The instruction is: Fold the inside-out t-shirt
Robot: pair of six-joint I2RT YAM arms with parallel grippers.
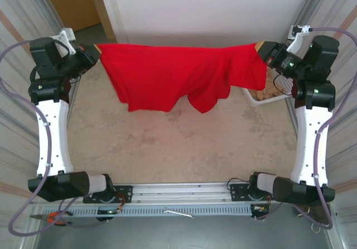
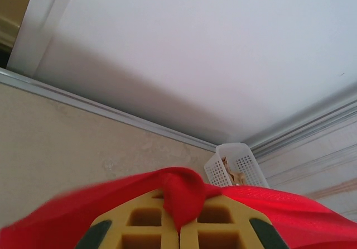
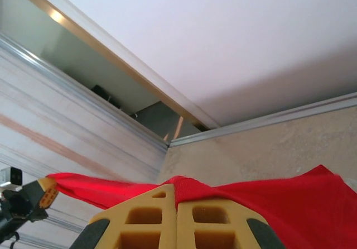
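The inside-out t-shirt (image 1: 173, 73) is bright red and hangs stretched in the air across the far side of the table, its lower edge sagging in folds. My left gripper (image 1: 98, 50) is shut on its far left corner. My right gripper (image 1: 260, 47) is shut on its far right corner. In the left wrist view a fold of the red t-shirt (image 2: 184, 196) is pinched between the yellow fingers (image 2: 139, 224) of the left gripper (image 2: 179, 229). In the right wrist view the red t-shirt (image 3: 279, 204) drapes over the right gripper (image 3: 177, 212), whose yellow fingers (image 3: 223, 226) press together on it.
A white perforated basket (image 1: 268, 95) holding tan-beige cloth stands at the far right, partly behind the shirt; it also appears as the basket (image 2: 234, 165) in the left wrist view. The beige tabletop (image 1: 184, 143) lies below, with metal walls at both sides and a rail (image 1: 178, 192) at the near edge.
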